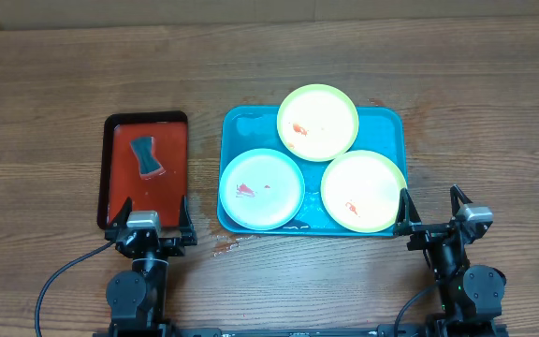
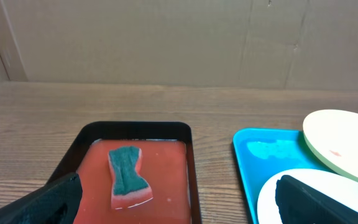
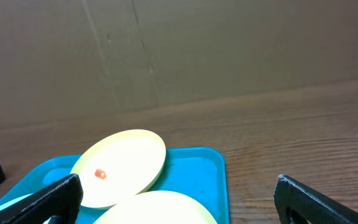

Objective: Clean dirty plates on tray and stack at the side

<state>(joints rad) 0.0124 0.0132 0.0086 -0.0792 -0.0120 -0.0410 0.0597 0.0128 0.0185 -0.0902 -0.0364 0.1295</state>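
Observation:
The turquoise tray (image 1: 241, 126) holds three dirty plates with red smears. One yellow-green plate (image 1: 318, 123) leans over the far rim, the other (image 1: 363, 190) lies front right, and the light blue plate (image 1: 261, 189) lies front left. My left gripper (image 1: 153, 213) is open and empty at the near end of the red tray. My right gripper (image 1: 430, 201) is open and empty just right of the turquoise tray's front corner. The left wrist view shows the tray (image 2: 260, 155) and two plates (image 2: 344, 140) (image 2: 272, 193). The right wrist view shows both yellow-green plates (image 3: 120, 165) (image 3: 160, 211).
A red tray with a black rim (image 1: 171, 150) stands left of the turquoise one. On it lies a green sponge (image 1: 146, 156) (image 2: 129, 174). Small wet marks (image 1: 227, 245) dot the wood near the turquoise tray's front left corner. A cardboard wall closes the far side.

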